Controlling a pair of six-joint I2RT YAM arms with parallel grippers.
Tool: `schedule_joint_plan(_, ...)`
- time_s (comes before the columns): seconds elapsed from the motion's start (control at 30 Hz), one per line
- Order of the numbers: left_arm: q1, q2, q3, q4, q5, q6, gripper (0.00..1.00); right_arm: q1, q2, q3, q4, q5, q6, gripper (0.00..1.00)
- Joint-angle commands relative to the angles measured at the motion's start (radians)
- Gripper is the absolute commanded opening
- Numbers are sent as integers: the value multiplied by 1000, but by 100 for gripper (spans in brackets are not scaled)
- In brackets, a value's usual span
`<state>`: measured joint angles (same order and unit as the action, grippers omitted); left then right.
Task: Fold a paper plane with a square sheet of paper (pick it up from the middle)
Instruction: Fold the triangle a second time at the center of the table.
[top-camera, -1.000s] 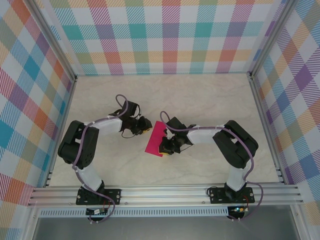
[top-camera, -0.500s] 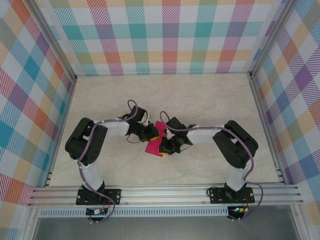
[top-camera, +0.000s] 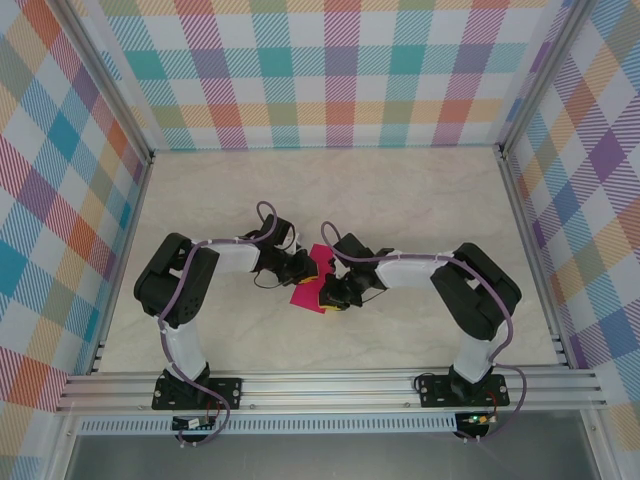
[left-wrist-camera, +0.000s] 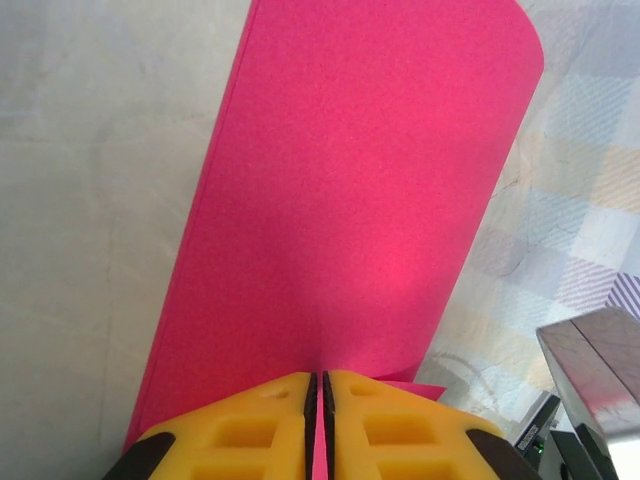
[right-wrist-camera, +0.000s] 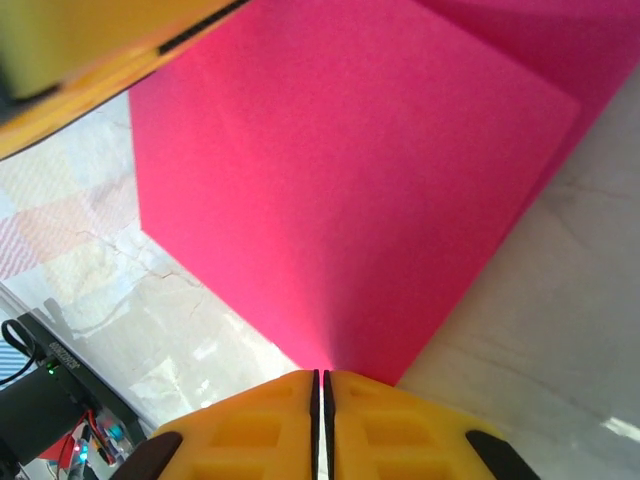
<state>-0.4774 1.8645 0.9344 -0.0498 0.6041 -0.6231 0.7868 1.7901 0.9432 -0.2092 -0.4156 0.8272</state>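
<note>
The square sheet of paper (top-camera: 303, 293) is magenta-pink and sits at the table's middle, held between both arms. My left gripper (top-camera: 303, 270) is shut on its left edge. In the left wrist view the yellow fingertips (left-wrist-camera: 270, 420) pinch the sheet (left-wrist-camera: 360, 200), which runs up from them in a broad strip. My right gripper (top-camera: 326, 292) is shut on the near right part. In the right wrist view its jaws (right-wrist-camera: 321, 380) clamp a corner of the sheet (right-wrist-camera: 340, 180). The left gripper's yellow finger (right-wrist-camera: 90, 70) shows at that view's top left.
The pale marble tabletop (top-camera: 400, 200) lies open behind and to both sides of the arms. Checked walls (top-camera: 340, 70) close in the back and sides. An aluminium rail (top-camera: 330, 385) runs along the near edge by the arm bases.
The left arm swung right, reached the sheet and shut on its edge. The sheet now is partly covered by the left gripper. The right gripper has kept its hold.
</note>
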Motion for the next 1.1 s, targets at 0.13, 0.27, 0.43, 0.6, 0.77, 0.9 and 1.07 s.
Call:
schedule_joint_plan(0.13,-1,64,-55,2,-78,8,14,6,37,97,-11,-28,-3,13)
schedule_joint_plan(0.27,0,61,-55,2,-80,10,14,6,101,131,-69,15,-19,13)
schedule_joint_plan(0.43,1,59,-52,-7,-88,10,14,7,102,35,-22,-14,0,13)
schedule_joint_plan(0.6,2,59,-48,-20,-95,16,13,8,22,-15,-45,-34,-19,14)
schedule_joint_plan(0.77,4,59,-47,-22,-97,18,13,12,-14,-62,-31,-66,-26,16)
schedule_joint_plan(0.9,4,61,-48,-22,-94,16,13,22,3,-73,-63,-59,-34,14)
schedule_joint_plan(1.07,5,58,-48,-21,-82,17,14,22,-43,-63,-76,-30,-32,14)
